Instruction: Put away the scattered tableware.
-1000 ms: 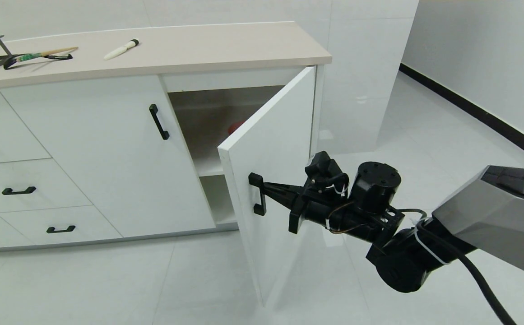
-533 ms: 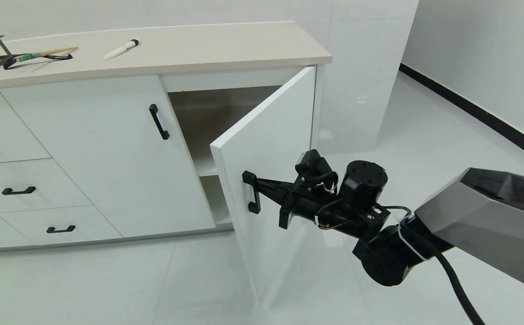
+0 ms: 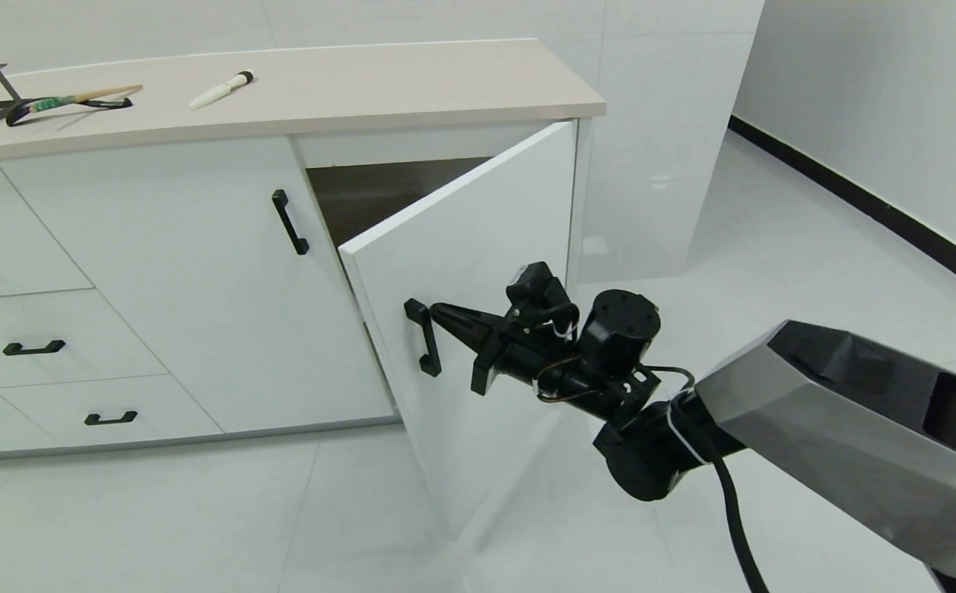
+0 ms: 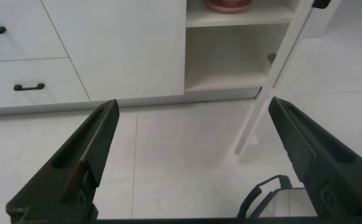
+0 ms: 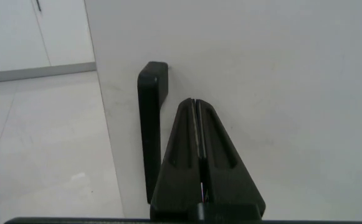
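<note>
Push squarely with the right hand (image 3: 438, 313), pressed together, its tip against the cupboard door (image 3: 486, 231) just beside the handle (image 3: 422, 338), probably to swing it shut. Hold the left hand (image 4: 192, 109), spread apart, over the floor (image 4: 168, 155). Not yet stowed: knife (image 3: 221, 89) on the tabletop (image 3: 412, 82).

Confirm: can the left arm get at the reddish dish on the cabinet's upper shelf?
Probably yes: left gripper, jaws open, faces the open cabinet; the door stands ajar to one side, nothing between gripper and reddish dish.
</note>
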Tool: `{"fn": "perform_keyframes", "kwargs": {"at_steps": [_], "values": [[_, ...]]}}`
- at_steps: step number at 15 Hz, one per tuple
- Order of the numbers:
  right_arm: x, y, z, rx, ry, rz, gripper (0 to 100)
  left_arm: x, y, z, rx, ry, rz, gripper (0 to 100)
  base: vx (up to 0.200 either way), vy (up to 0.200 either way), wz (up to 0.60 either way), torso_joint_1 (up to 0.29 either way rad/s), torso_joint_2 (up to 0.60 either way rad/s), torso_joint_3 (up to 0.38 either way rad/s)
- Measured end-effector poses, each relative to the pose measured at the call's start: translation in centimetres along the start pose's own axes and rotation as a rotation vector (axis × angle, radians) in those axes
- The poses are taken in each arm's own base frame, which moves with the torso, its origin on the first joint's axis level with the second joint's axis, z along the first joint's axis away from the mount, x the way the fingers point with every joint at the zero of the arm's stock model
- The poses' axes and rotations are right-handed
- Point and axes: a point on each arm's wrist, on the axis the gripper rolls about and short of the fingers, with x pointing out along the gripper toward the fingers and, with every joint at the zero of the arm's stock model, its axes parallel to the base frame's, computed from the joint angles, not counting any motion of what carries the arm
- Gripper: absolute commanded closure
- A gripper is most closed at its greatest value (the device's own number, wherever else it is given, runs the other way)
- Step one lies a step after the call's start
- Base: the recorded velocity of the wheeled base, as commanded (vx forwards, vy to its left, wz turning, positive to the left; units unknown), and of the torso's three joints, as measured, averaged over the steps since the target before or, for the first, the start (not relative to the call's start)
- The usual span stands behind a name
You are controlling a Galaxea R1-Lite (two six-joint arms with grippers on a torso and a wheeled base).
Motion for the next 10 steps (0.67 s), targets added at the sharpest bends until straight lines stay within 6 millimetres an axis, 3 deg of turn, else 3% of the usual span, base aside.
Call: {"fn": "perform_keyframes", "kwargs": {"at_steps": [5, 10], "values": [[0.1, -0.3, -1.9, 0.019, 0.018, -0.013, 100, 0.0, 0.0, 0.0, -0.001, 0.0, 0.0, 0, 0.0, 0.0, 0.0, 0.0, 0.0, 0.0], [-2.0, -0.3, -2.2, 0.042, 0.084, -0.035, 100, 0.0, 0.0, 0.0, -0.002, 0.0, 0.001, 0, 0.0, 0.0, 0.0, 0.0, 0.0, 0.0]]}}
